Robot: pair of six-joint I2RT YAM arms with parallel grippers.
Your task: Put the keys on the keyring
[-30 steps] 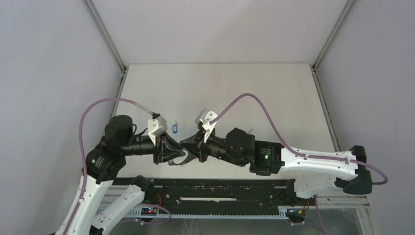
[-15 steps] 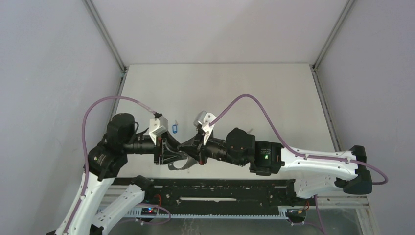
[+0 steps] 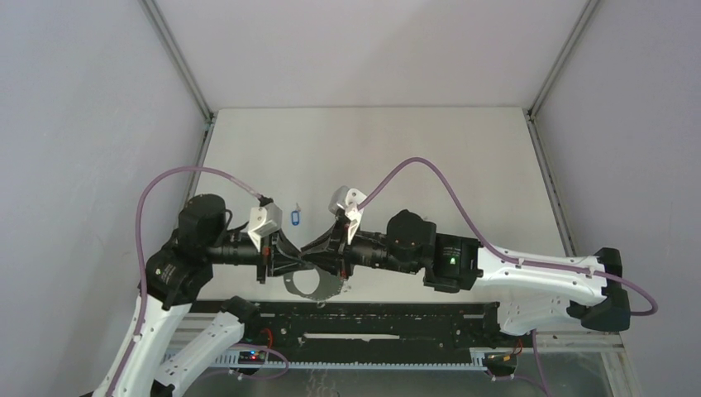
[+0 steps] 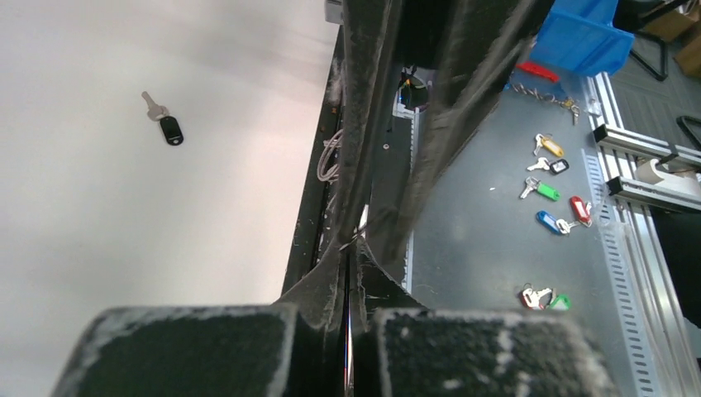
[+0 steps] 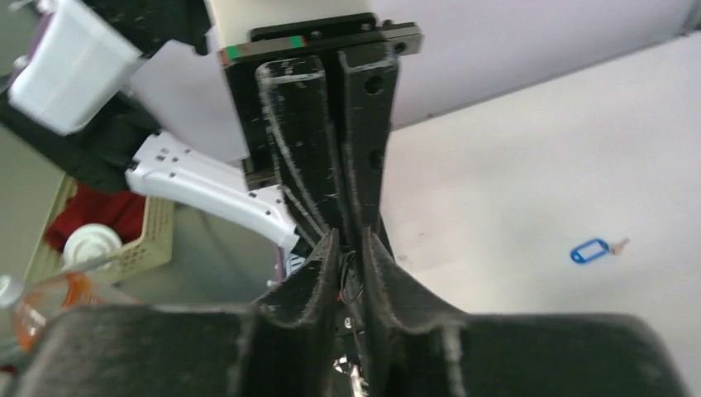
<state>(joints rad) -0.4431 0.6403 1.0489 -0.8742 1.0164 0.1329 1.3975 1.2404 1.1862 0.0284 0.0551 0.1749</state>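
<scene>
Meeting tip to tip above the counter's near edge, the left claw is clamped tight on the keyring, whose grey loop hangs just beneath both claws, while the right claw stands a crack apart with thin wire in its gap. The blue key lies on the counter just beyond the claws; the black key lies on it too, farther off.

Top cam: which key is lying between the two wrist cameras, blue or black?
The blue-headed key, flat on the table between them. The black-headed key shows only in the left wrist view, not overhead.
</scene>
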